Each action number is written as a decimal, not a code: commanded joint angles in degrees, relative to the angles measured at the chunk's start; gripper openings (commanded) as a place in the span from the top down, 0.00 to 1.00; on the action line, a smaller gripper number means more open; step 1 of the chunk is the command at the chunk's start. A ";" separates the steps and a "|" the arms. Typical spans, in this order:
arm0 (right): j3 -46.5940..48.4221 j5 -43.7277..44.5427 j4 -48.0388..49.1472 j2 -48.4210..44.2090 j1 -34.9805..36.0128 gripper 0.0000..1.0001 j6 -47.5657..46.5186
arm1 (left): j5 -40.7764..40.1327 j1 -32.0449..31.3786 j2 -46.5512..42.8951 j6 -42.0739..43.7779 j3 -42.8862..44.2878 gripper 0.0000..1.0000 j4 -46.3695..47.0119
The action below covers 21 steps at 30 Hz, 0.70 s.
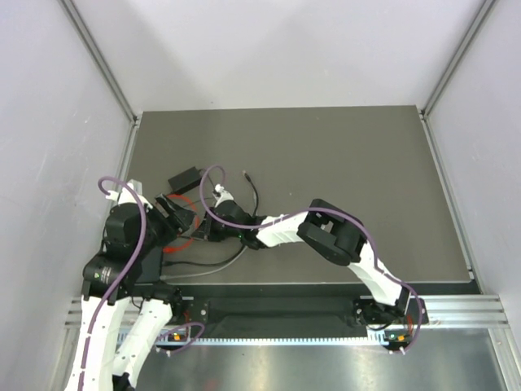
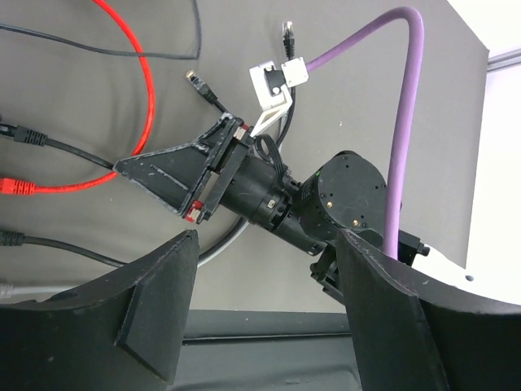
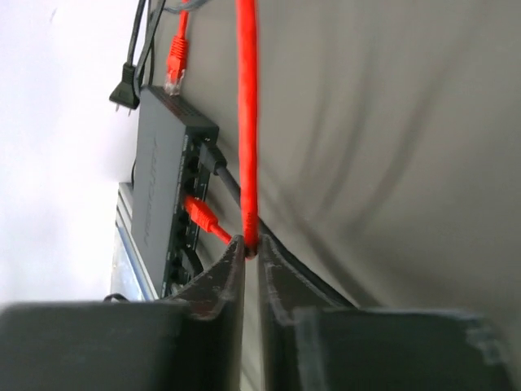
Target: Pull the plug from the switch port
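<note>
The switch (image 3: 165, 191) is a dark grey box with its sockets facing my right gripper. A red plug (image 3: 199, 213) sits in one socket and a black plug (image 3: 213, 160) in another. My right gripper (image 3: 251, 246) is shut on the red cable (image 3: 246, 122) a short way from the sockets. In the top view it (image 1: 198, 230) reaches far left over the red cable (image 1: 184, 241), and the switch is partly hidden under the left arm. My left gripper (image 2: 267, 244) is open and empty, hovering beside the right gripper (image 2: 175, 175); it also shows in the top view (image 1: 181, 213).
A small black adapter brick (image 1: 186, 176) lies behind the grippers. Loose cables cross the mat: a free red plug (image 3: 175, 61), a black power plug (image 3: 124, 90), a loose black network plug (image 2: 195, 79) and a grey cable (image 1: 213, 265). White walls close in left and right.
</note>
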 commanded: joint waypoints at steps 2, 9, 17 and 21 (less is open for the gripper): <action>-1.59 -0.23 4.14 -1.34 -1.74 1.00 0.26 | 0.25 0.24 1.16 1.61 1.24 0.27 1.85; -6.87 -2.51 7.66 -3.97 -5.25 1.00 -0.70 | 2.00 0.24 8.52 4.41 1.85 0.27 0.37; -11.18 -11.12 9.77 -6.08 -12.89 1.00 -5.18 | 2.45 0.33 17.85 4.60 0.63 0.47 0.19; -10.22 -15.17 6.45 -6.96 -16.23 0.96 -9.57 | -2.47 0.33 19.35 0.92 -1.30 0.45 -0.16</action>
